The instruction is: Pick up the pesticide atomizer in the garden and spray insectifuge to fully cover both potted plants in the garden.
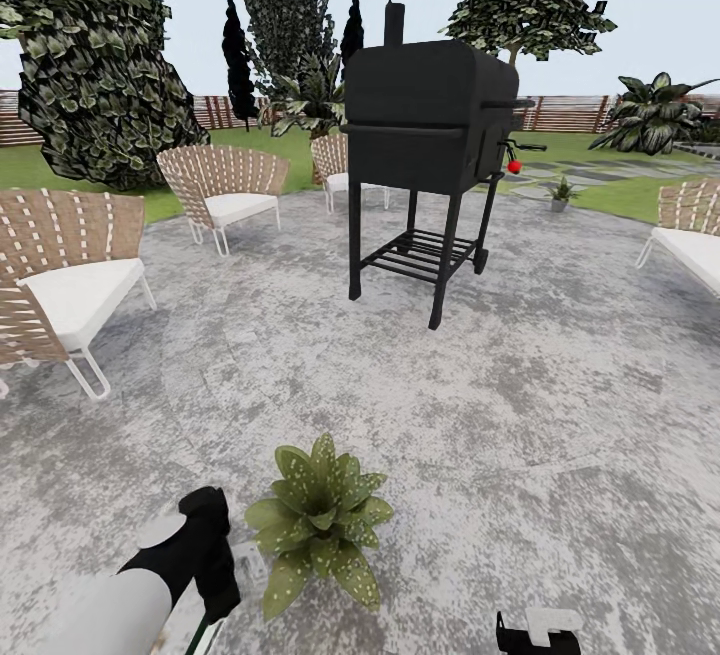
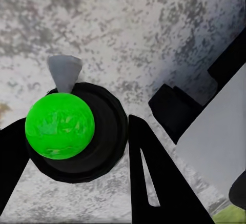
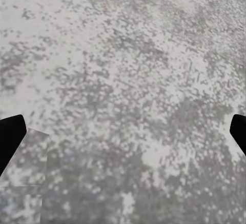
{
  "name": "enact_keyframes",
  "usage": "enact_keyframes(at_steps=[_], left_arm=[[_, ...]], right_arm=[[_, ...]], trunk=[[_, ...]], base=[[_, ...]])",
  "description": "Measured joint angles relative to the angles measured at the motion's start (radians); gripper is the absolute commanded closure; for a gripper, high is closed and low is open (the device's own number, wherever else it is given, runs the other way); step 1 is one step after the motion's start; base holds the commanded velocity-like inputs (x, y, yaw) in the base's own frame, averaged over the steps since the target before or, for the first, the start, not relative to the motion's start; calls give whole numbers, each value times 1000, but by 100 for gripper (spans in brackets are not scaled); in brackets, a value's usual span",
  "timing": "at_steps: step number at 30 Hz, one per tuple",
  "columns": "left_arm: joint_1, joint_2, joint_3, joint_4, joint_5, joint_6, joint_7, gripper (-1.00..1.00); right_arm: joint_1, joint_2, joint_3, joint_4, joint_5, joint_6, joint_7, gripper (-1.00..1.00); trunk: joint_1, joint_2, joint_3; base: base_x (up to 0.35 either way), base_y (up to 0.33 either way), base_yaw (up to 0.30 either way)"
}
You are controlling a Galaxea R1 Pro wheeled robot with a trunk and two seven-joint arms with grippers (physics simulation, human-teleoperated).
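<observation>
The atomizer (image 2: 60, 125) is seen end-on in the left wrist view, between the two dark fingers of the left gripper (image 2: 77, 147); the jaws appear to be closed on it, though the contact itself cannot be seen clearly. In the head view the left gripper (image 1: 205, 575) is placed just beside a plant (image 1: 320, 520), which stands on the grey patio (image 1: 560, 415). A second small plant (image 1: 561, 191) is seen far off, near the patio edge by the lawn; whether it is the other task plant cannot be told.

The main risk is judged to be a poor aim: the grey nozzle is pointed towards a leaf of the plant, but spray could still be wasted beside the leaves. The slim bottle could also slip if the grip is loose.

The right gripper (image 3: 123, 131) is held open above bare patio, with nothing between its fingers.

Room for moving is wide on the right side. The grill (image 1: 430, 155) stands ahead, well apart, and chairs (image 1: 70, 280) line the left edge, so a path to the far plant is best taken around the grill's right.
</observation>
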Motion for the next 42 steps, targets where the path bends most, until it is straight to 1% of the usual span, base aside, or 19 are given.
enact_keyframes(at_steps=[2,4,6,13,15,17,19,21,24,26,28,29,31,34,37,39,40,41,42], left_arm=[[2,13,2,2,1,-2,1,100],[4,33,3,3,3,-3,3,100],[15,38,3,2,4,-3,5,100],[0,18,4,-29,9,4,-9,100],[8,20,4,-32,9,1,-6,100],[13,31,3,-23,9,-1,2,100],[35,39,4,-21,8,-4,5,100],[57,41,5,-21,7,-26,13,100],[66,38,8,-25,9,-45,34,100],[57,34,6,-35,19,-45,33,100],[49,29,5,-40,48,-40,25,100],[45,25,5,-54,54,-38,22,100],[38,22,4,-75,57,-37,22,100],[43,24,6,-75,57,-39,24,100],[49,34,4,-69,54,-39,35,100],[53,50,6,-69,52,-39,36,100],[54,67,6,-53,51,-39,38,100],[54,81,6,-14,53,-38,70,100],[54,83,10,25,58,-37,119,100]], right_arm=[[0,0,0,0,0,0,0,-100],[0,0,0,0,0,0,0,-100],[0,0,0,0,0,0,0,-100],[0,0,0,0,0,0,0,-100],[0,0,0,0,0,0,0,-100],[0,0,0,0,0,0,0,-100],[0,0,0,0,0,0,0,-100],[0,0,0,0,0,0,0,-100],[0,0,0,0,0,0,0,-100],[0,0,0,-1,0,0,0,-100],[0,0,0,0,0,0,0,-100],[0,0,0,-1,0,0,0,-100],[0,0,0,0,0,0,0,-100],[0,0,0,0,0,0,0,-100],[0,0,0,0,0,0,-1,-100],[0,0,0,0,-1,0,-1,-100],[0,1,0,-1,-1,-1,-1,-100],[0,1,-1,-2,-2,-1,-2,-100],[0,0,-2,-2,-2,-2,-2,-100]], trunk=[[0,0,0],[0,0,0],[0,0,0],[0,0,0],[0,0,0],[0,0,0],[0,0,0],[0,0,0],[0,0,0],[0,0,0],[0,0,0],[0,0,0],[0,0,0],[0,0,0],[0,0,0],[0,0,0],[0,0,0],[0,0,0],[0,0,0]], base=[[0,0,0],[0,0,0],[0,0,0],[0,0,0],[0,0,0],[0,0,0],[0,0,0],[0,0,0],[0,0,0],[0,0,0],[0,0,0],[0,0,0],[0,0,0],[0,0,0],[0,0,0],[0,0,0],[0,0,0],[0,0,0],[0,0,-6]])
